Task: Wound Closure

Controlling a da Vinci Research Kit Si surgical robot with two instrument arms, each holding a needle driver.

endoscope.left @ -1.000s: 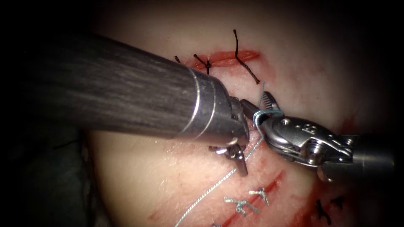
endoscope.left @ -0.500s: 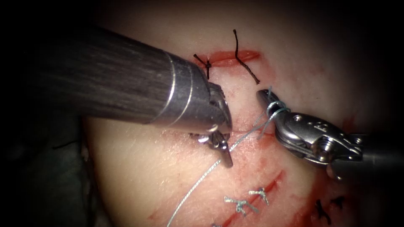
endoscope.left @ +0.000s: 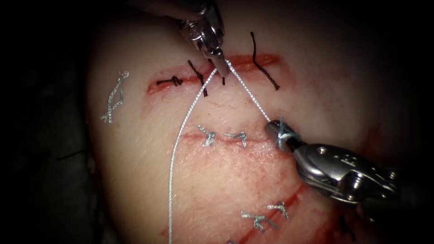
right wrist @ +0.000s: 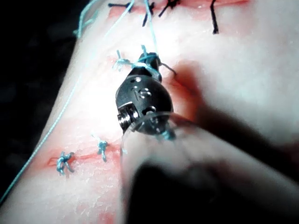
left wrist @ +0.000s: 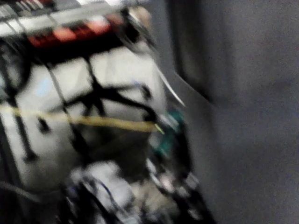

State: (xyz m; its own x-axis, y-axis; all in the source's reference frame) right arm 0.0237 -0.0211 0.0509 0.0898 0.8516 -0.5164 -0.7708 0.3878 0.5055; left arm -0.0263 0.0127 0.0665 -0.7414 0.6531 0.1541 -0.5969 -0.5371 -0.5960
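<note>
Running taut as a pale line, the thread (endoscope.left: 246,92) stretches on a diagonal from the left gripper (endoscope.left: 221,68), which pinches it just above the upper cut (endoscope.left: 244,63), down and rightward to the right gripper (endoscope.left: 273,129), whose tip is wound with several turns of the same strand. A second limb of thread falls from the left gripper in a long curve down the tissue (endoscope.left: 135,180), left of the middle cut (endoscope.left: 253,141). The left gripper is clenched on the thread; the right gripper looks closed, with the loops wrapped about it, at the right end of the middle cut beside two pale knots (endoscope.left: 224,136). The strand's long axis thus joins the two tools, the right one lying nearer the knot site. No needle can be made out. From the right wrist, the wrapped turns (right wrist: 145,64) around the right gripper (right wrist: 152,59) appear close up.
</note>
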